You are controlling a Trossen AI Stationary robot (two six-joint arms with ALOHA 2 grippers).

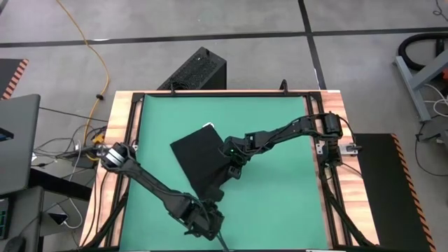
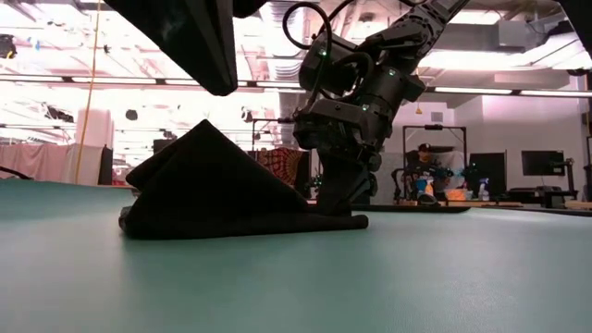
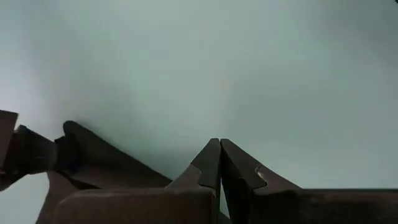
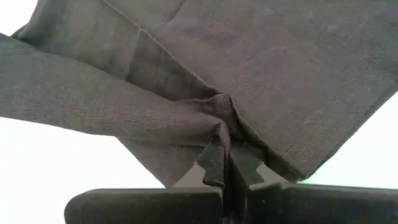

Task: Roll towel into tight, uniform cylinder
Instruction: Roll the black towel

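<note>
Right gripper [image 4: 225, 163] fingers clamped on towel [image 1: 199, 159] fold, cloth bunched just ahead of tips, on green mat [image 1: 280, 196]; left gripper [image 3: 219, 163] shut, empty, beside towel corner; towel loosely folded, no cylinder yet; rolling remains.

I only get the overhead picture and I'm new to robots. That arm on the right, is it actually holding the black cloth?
Observer: Yes. Its wrist camera shows the right end effector shut on a pinched fold of the plain black soft cloth towel.
Operator: Is the cloth lying flat?
Observer: No. From table height the towel rises in a peak above the green mat.
Operator: And the left arm?
Observer: Its wrist camera shows the left end effector shut, holding nothing.
</note>
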